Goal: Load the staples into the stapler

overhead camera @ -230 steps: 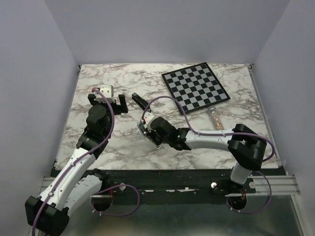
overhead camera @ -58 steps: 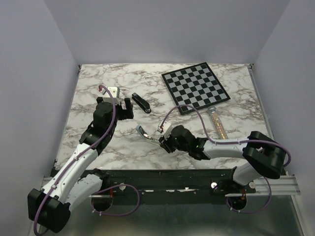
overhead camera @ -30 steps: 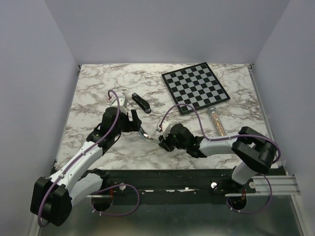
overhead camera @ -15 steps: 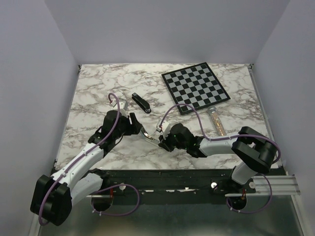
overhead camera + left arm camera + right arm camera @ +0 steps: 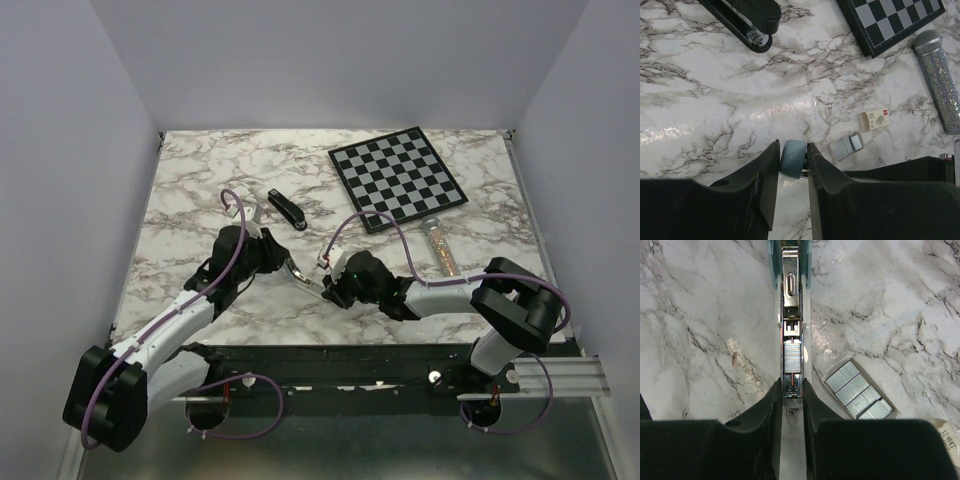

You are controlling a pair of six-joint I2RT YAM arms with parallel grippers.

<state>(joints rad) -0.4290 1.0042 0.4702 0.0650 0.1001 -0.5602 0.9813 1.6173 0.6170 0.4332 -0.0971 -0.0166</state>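
Observation:
An opened stapler (image 5: 300, 274) with teal sides lies low over the marble between both grippers. Its bare metal magazine (image 5: 792, 315) runs away from my right gripper (image 5: 792, 387), which is shut on the magazine's near end. A silver strip of staples (image 5: 792, 359) sits inside the channel just beyond the fingertips. My left gripper (image 5: 793, 156) is shut on the stapler's rounded teal end (image 5: 793, 159), with both pads touching it. In the top view the left gripper (image 5: 281, 262) and right gripper (image 5: 322, 288) face each other. A slim black stapler (image 5: 286, 210) lies closed behind them.
An open cream tray of spare staple strips (image 5: 857, 390) lies right of the magazine, its lid (image 5: 875, 120) beside it. The black stapler (image 5: 747, 20) is slightly left of the table's middle. A chessboard (image 5: 397, 178) sits at the back right, with a glittery tube (image 5: 438, 243) in front of it.
My left arm has swung right from the back left of the table to the stapler, and its jaws have closed on the teal end. The right gripper has let go and gripped again at the magazine's near end.

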